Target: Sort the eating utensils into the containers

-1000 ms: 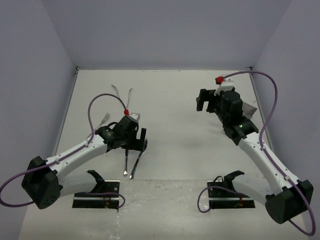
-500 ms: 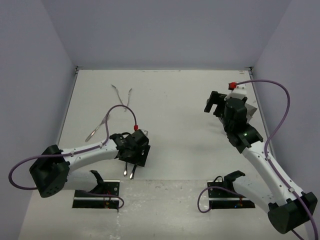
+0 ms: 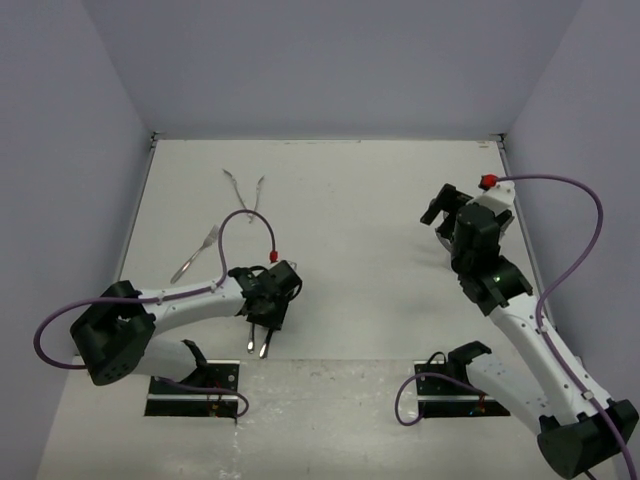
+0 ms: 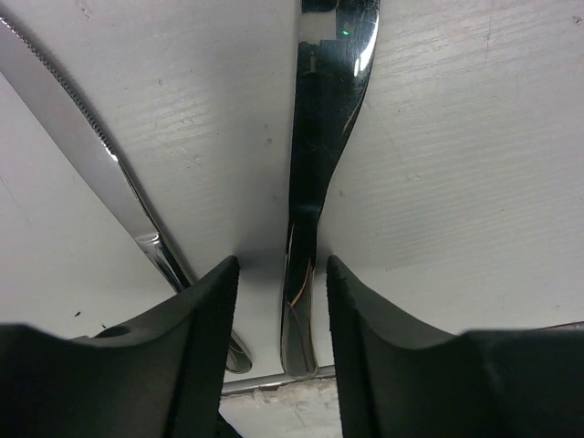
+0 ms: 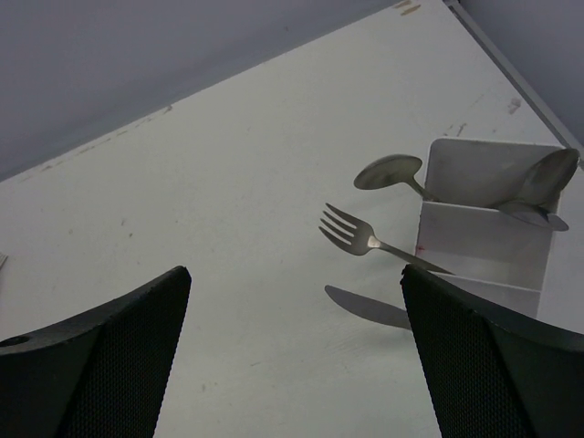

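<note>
On desk [image 4: 438, 137] the left tool [image 4: 278, 265] – jaws apart – straddles a utensil handle [image 4: 306, 182]; right tool [image 5: 294, 274] wide open nr white box [image 5: 474, 242].

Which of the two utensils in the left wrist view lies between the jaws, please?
The dark-reflecting utensil running straight up the middle; its narrow end sits between the jaws. The serrated knife slants away to the upper left, mostly outside them.
</note>
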{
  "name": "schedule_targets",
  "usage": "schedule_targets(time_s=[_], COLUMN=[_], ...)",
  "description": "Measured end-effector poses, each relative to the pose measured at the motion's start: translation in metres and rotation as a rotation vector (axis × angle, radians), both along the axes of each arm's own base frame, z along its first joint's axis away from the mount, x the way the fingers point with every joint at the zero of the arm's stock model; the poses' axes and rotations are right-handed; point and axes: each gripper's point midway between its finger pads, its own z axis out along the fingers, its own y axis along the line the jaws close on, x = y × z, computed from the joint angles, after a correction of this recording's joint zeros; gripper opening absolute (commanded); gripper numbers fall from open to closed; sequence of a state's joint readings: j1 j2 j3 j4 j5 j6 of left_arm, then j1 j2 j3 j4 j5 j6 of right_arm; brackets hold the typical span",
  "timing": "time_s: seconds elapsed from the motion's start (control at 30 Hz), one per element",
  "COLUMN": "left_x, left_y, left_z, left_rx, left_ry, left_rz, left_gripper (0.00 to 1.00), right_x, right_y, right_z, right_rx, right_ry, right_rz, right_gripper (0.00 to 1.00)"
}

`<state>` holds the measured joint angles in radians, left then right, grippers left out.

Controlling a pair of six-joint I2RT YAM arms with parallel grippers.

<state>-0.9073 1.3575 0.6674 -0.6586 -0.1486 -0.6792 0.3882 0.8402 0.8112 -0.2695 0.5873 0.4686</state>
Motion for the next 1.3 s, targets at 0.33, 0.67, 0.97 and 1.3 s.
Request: schedule_targets(time_s=[0.33, 0.67, 0.97, 1.3], left_x=[0.004, 0.007, 0.056, 0.115], left_y=[-0.003, -0.008, -0.051, -0.116], left_z=[-0.001, 0.001, 0.04, 0.122], left_rx=[0.017, 0.016, -0.11, -0.34], left_ry=[-0.013, -0.04, -0.241, -0.536], left_rz=[-0.012, -0.041, -0.069, -0.142], left_gripper=[0.22, 0.0, 0.0, 0.0], right_x=[0.0, -0.003, -0.004, -0.03], right_y=[-0.007, -0.013, 0.014, 0.097], right_z=[0.033, 0.031, 0.005, -0.072], right_rx=[-0.009, -0.037, -0.023, 0.185], right_ry=[-0.055, -0.041, 0.051, 0.198], right_rz=[-0.03, -0.047, 0.112, 0.533], right_gripper=[0.99, 0.99, 0.99, 0.99])
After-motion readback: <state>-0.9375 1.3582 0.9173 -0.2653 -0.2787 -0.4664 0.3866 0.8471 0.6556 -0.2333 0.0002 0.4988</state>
